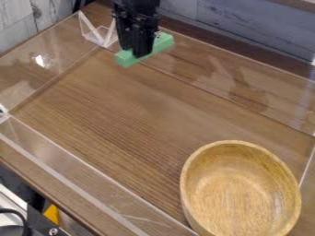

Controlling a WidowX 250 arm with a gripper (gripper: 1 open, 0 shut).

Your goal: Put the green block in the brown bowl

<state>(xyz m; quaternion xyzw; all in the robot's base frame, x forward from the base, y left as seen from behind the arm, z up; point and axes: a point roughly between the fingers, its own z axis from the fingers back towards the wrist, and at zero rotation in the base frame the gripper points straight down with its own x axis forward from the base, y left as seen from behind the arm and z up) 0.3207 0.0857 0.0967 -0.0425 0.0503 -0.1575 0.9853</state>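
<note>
One black end effector (pixel 138 46), upper left, pinches the green block (pixel 146 51); best lift clear of the wooden surface (pixel 135 120) before crossing to lower-right brown bowl (pixel 241 192).

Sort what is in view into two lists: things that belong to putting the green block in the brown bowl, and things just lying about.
Belongs to the job:
- green block, far end of the table, under the pincer
- brown bowl, near right corner, nothing in it
- pincer, pointing down over the block

Just there:
- clear plastic walls round the wooden table
- clear triangular piece beside the pincer
</note>
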